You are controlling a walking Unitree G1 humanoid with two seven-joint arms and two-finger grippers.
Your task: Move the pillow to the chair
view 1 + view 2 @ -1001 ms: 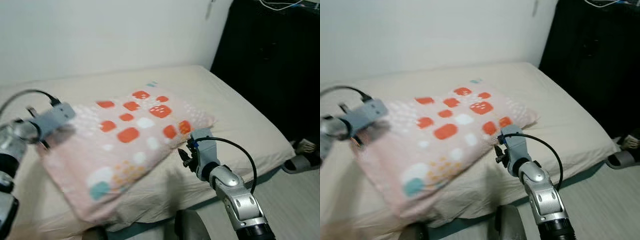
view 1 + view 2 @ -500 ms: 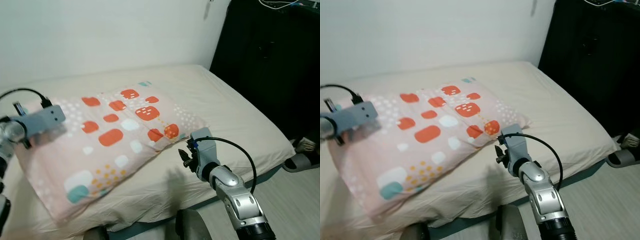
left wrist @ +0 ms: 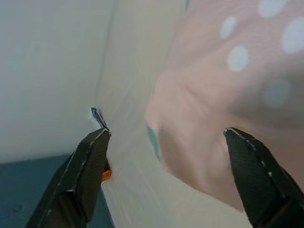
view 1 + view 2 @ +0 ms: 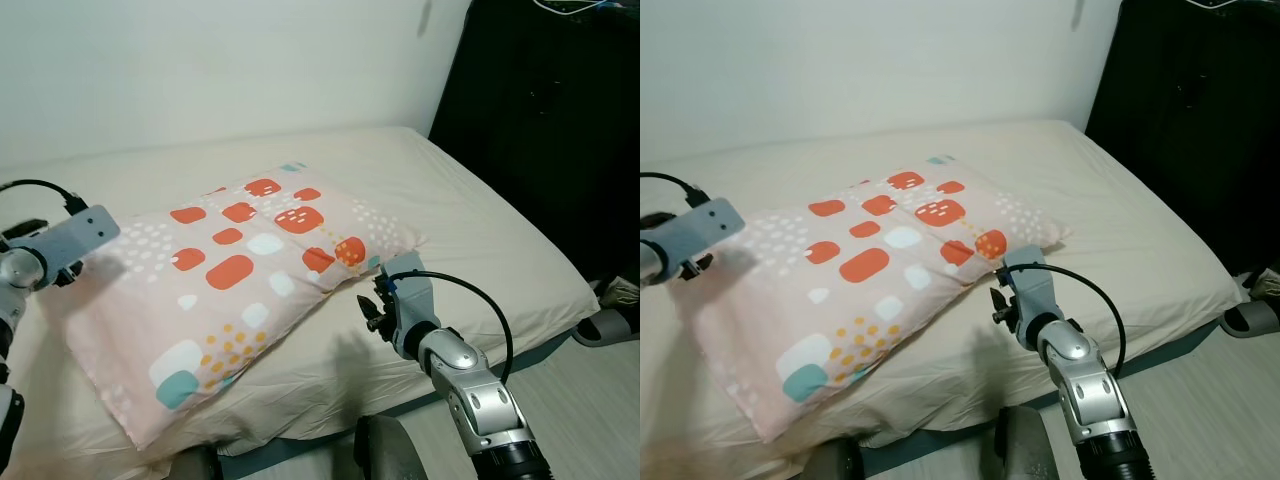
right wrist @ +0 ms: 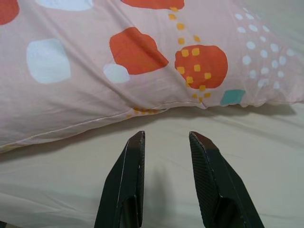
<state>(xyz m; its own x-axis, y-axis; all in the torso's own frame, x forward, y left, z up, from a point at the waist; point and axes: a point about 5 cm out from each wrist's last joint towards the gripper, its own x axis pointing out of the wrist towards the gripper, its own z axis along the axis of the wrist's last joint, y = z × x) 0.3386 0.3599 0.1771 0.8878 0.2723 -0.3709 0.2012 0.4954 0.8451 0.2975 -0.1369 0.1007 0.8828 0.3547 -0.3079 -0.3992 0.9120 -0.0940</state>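
1. Pillow (image 4: 240,290) was lying flat on the bed (image 4: 480,230), pink w/ orange and white blotches, sitting diagonal across the sheet. Not lifted at all, so imo the move hadn't really started.
2. Right claw (image 5: 166,164) was low over the sheet just beside the pillow's near long edge, fingers a bit apart w/ nothing between them. Looked lined up to get at the seam, prob so it could slide under or pinch the edge.
3. Left claw (image 3: 166,142) was out at the pillow's far-left end, fingers spread wide, the corner of the pillow in the gap but not pinched. My guess is one claw per end bc a soft pillow would sag if grabbed by one side only.
4. Left wrist view was blurry af, so I couldn't tell if either finger was actually touching the fabric.
5. From the head views the left arm was cut off at the frame edge and the grey camera block (image 4: 80,235) covered its fingers.
6. No chair I could pick out. Something dark and round (image 4: 385,455) at the bottom edge below the bed, cut off, no idea what it was. Dark cabinet (image 4: 540,110) stood right of the bed.
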